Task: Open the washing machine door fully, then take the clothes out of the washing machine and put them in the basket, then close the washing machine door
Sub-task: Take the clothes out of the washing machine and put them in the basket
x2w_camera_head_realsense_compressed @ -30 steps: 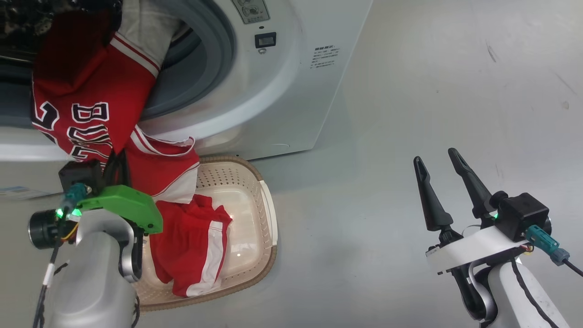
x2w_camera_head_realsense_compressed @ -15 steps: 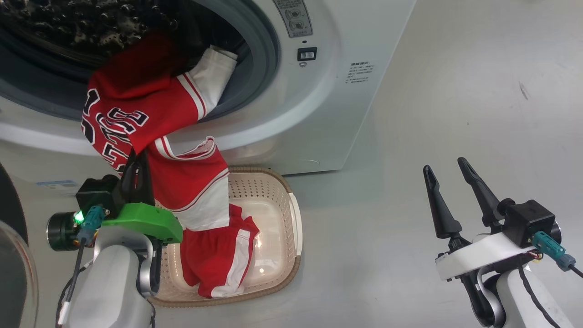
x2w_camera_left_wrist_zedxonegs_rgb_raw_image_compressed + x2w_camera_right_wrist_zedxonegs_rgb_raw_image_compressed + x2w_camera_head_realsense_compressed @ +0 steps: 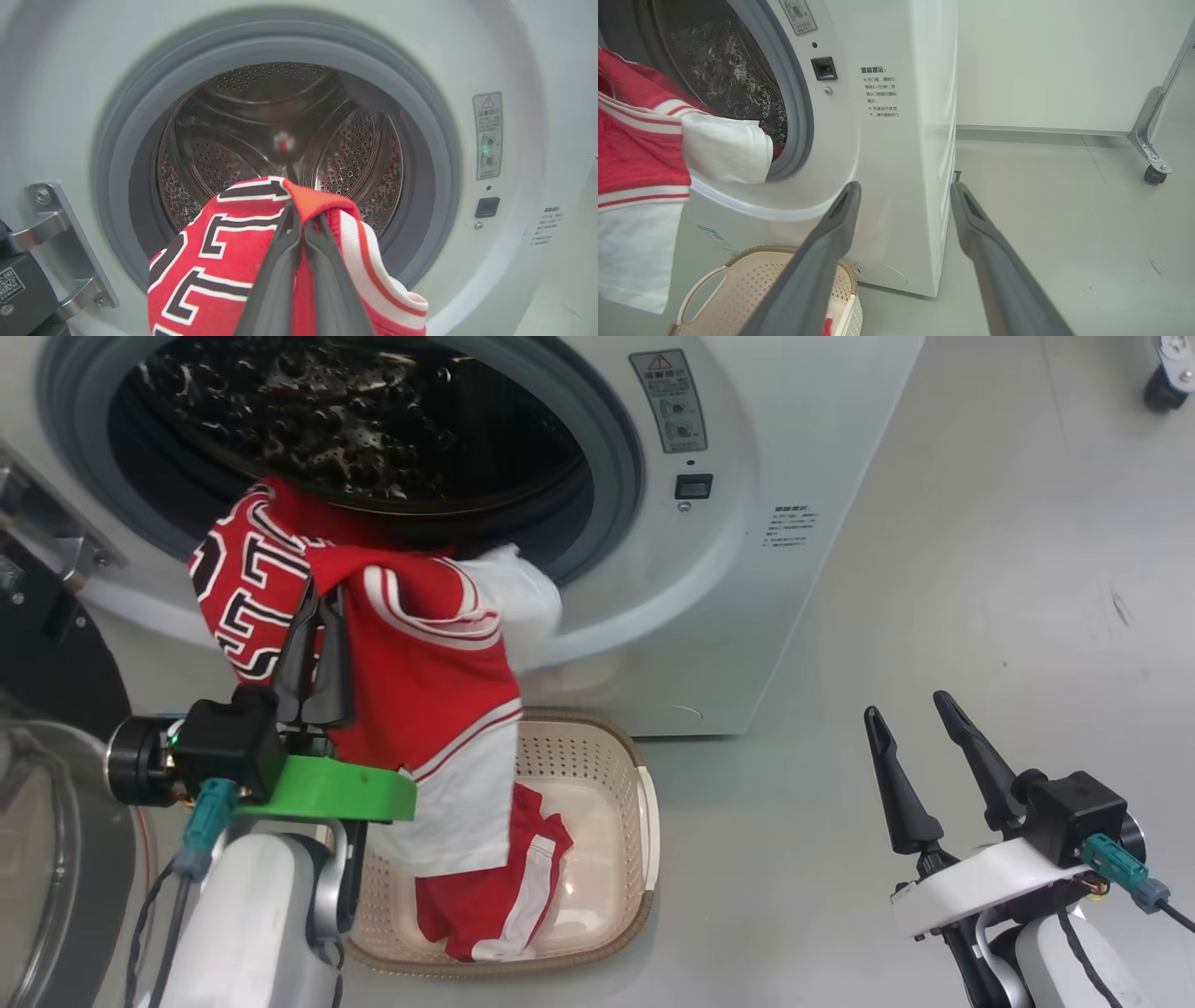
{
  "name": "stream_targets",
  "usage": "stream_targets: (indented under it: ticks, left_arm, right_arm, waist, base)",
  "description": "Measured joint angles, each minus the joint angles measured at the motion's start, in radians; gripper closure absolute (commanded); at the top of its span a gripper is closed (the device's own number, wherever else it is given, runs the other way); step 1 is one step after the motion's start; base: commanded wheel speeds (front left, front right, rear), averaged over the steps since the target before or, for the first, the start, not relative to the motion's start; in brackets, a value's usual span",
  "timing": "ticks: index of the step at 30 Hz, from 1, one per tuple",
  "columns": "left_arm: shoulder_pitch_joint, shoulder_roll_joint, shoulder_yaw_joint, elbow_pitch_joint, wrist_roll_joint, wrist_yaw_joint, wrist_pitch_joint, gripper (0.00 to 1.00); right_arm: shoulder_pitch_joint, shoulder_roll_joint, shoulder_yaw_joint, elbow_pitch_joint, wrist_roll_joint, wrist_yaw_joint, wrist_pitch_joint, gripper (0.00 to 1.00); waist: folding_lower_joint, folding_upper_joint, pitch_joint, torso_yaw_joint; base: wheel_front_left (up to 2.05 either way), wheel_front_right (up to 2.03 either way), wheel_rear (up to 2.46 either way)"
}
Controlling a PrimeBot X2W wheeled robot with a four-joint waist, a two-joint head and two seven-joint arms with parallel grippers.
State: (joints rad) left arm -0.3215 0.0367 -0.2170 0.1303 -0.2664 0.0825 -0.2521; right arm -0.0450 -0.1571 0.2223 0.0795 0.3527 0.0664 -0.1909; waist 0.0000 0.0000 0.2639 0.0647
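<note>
Head view looks down; both wrist views face the washing machine [image 3: 747,597] — left nearest.

The left end effector [image 3: 323,592] is wearing a bright green bracket [image 3: 336,791], the right end effector [image 3: 907,707] a white bracket [image 3: 962,887]. Both are showing long dark tapering fingers [image 3: 896,784], black wrist blocks [image 3: 1074,807] with teal plugs [image 3: 1116,861], thin cables [image 3: 1178,917] and pale grey forearms [image 3: 252,924].

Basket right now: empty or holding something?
Not empty. A red garment with white trim lies inside the basket, under the jersey hanging from the shut left gripper.
</note>
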Motion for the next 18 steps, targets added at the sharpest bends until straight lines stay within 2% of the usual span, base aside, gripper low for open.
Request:
stream_targets:
  ticks: [7, 11, 18]
  left_arm:
    - [0.077, 0.001, -0.051, -0.103, 0.013, 0.0, 0.0, 1.0]
    - [0.149, 0.001, -0.089, -0.091, 0.013, 0.0, 0.0, 1.0]
    - [0.236, 0.004, -0.1, -0.037, -0.018, 0.001, 0.024, 1.0]
  right_arm:
    - [0.011, 0.002, 0.016, -0.014, 0.0, 0.0, 0.011, 0.0]
    - [0.011, 0.002, 0.02, -0.023, 0.0, 0.0, 0.019, 0.0]
    - [0.011, 0.003, 0.032, -0.046, 0.0, 0.0, 0.031, 0.0]
  waist:
    - [0.0, 0.0, -0.019, 0.028]
    - [0.0, 0.0, -0.02, 0.03]
    - [0.0, 0.0, 0.005, 0.016]
  base:
    - [0.0, 0.0, 0.0]
    - [0.0, 0.0, 0.0]
    - [0.0, 0.0, 0.0]
